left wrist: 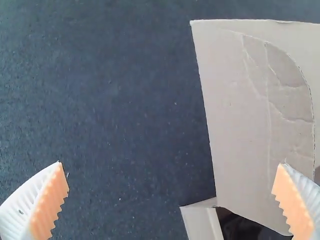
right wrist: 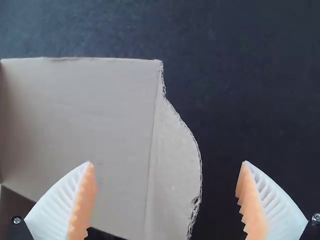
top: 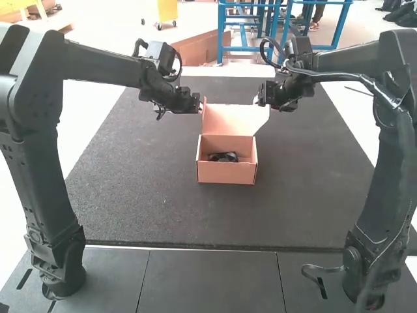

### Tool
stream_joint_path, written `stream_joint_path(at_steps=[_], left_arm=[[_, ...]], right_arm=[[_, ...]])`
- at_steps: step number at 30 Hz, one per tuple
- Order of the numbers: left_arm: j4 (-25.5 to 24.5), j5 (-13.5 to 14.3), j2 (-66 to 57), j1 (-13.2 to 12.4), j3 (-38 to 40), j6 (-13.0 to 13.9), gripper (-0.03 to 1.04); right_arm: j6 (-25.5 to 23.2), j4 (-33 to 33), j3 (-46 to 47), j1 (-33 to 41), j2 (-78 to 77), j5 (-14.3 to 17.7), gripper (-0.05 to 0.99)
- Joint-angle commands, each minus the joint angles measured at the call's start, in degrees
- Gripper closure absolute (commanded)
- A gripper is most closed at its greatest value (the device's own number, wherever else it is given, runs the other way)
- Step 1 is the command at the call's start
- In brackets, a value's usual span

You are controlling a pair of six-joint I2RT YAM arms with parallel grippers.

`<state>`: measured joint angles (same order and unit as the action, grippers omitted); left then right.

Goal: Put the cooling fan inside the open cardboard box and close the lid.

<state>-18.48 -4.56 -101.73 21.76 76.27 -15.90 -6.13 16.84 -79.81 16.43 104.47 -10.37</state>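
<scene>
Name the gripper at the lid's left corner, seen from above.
The left gripper, beside the upright lid's left top corner; the right gripper is at the opposite corner.

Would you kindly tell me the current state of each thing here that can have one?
cardboard box: open, standing upright.
lid: raised, standing up from the box's back edge.
cooling fan: lying inside the box.
left tool: open, at one top corner of the lid.
right tool: open, at the lid's other top corner.
</scene>
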Motion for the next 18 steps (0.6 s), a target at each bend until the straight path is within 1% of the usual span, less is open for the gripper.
stream_joint_path(at_steps=[1,5,8,11,13,15,18], left_arm=[[0.0,-0.8,-0.5,-0.1,2.3,0.7,0.04],[-0.2,-0.8,-0.4,0.0,2.2,0.7,0.04],[-0.4,-0.8,-0.4,0.0,2.1,0.7,0.04],[-0.5,-0.7,-0.4,0.0,2.1,0.7,0.04],[-0.7,-0.7,-0.5,0.0,2.2,0.7,0.04],[-0.9,-0.7,-0.5,0.0,2.2,0.7,0.04],[-0.9,-0.7,-0.4,0.0,2.2,0.7,0.04]], right_arm=[[-1.5,-0.4,-1.9,-0.4,-0.1,-0.8,0.41],[-2.0,-0.5,-1.6,-0.5,-0.1,-0.9,0.59],[-2.0,-0.7,-1.6,-0.5,-0.1,-0.8,0.66],[-2.0,-1.0,-1.6,-0.4,-0.1,-0.8,0.72],[-2.0,-1.0,-1.6,-0.3,-0.1,-0.8,0.72],[-2.0,-1.1,-1.6,-0.3,-0.1,-0.7,0.76],[-2.0,-1.0,-1.3,-0.3,-0.1,-0.6,0.76]])
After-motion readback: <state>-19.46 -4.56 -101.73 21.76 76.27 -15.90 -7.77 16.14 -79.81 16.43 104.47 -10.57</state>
